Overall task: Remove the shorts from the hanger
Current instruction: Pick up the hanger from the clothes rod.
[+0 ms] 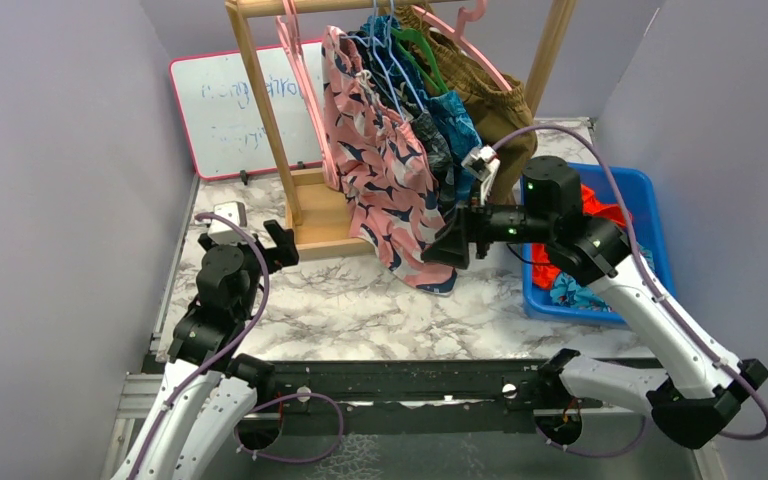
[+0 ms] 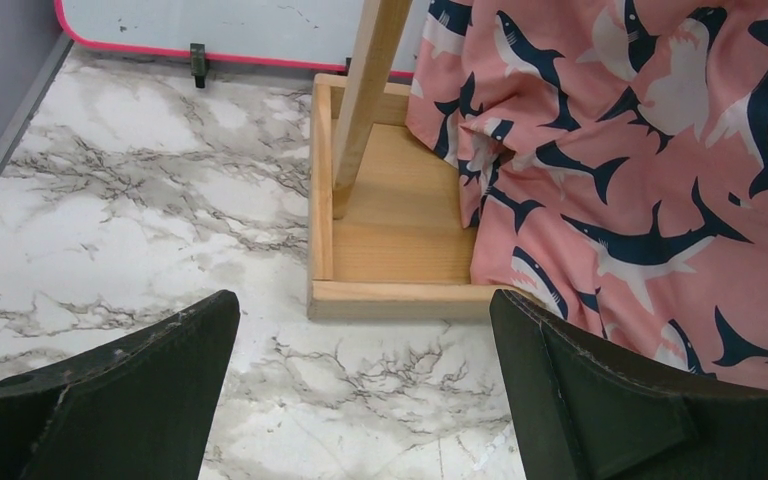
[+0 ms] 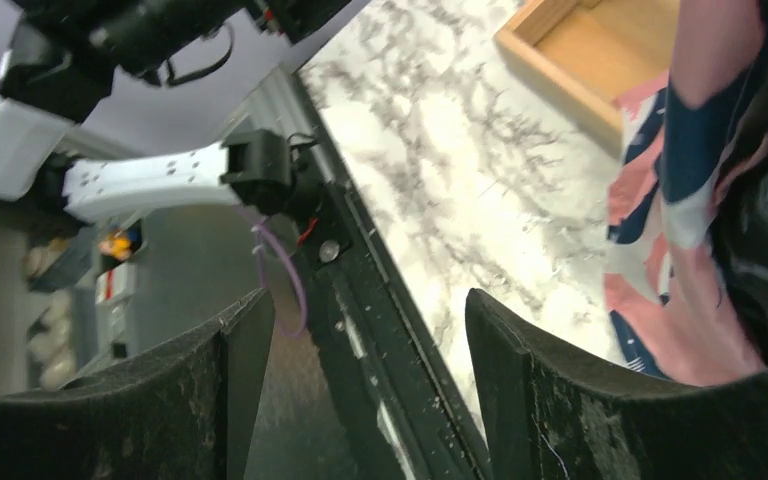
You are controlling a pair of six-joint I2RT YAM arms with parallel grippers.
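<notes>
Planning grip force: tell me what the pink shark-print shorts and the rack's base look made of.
Pink shark-print shorts: thin soft fabric, matte, probably; it drapes in loose folds. Rack base: light wood, seemingly unfinished; grain lines show, boards joined at corners.

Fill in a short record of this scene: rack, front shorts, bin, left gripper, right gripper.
Rack: wooden rack, standing at the back of the table
Front shorts: pink shark-print shorts, hanging, lower part over the rack base
Bin: blue bin, right of the rack, holding clothes
Left gripper: left gripper, open, empty, facing the rack base
Right gripper: right gripper, open, beside the pink shorts, nothing between the jaws
</notes>
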